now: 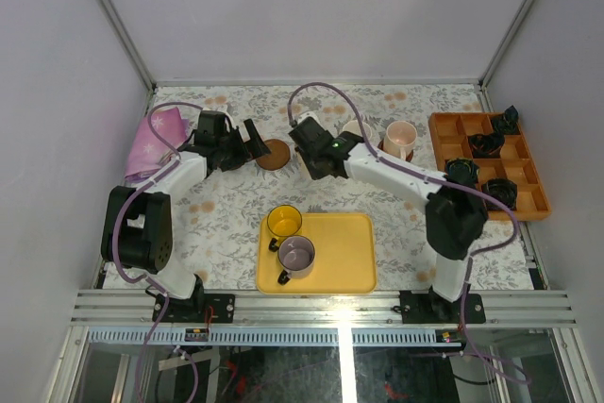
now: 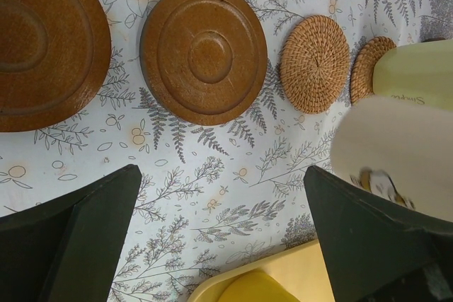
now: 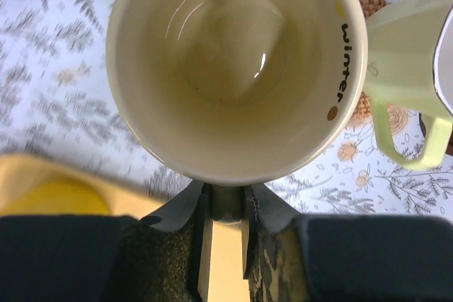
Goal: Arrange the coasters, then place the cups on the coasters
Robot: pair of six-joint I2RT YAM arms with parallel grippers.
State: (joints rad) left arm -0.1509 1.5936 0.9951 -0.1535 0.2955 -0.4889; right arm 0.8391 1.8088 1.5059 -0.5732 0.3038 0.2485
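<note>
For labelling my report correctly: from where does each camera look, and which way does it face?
Top external: above and behind the arms, facing down at the table; left arm and right arm show.
Left wrist: on the left arm, facing down at the coasters; open left claw at bottom.
Right wrist: on the right arm, facing down into the cream cup; right claw grips its handle.
Shared: both wrist views show the cream cup and pale green cup.

Floral tablecloth [image 1: 225, 219], plain white walls [image 1: 321, 7].
</note>
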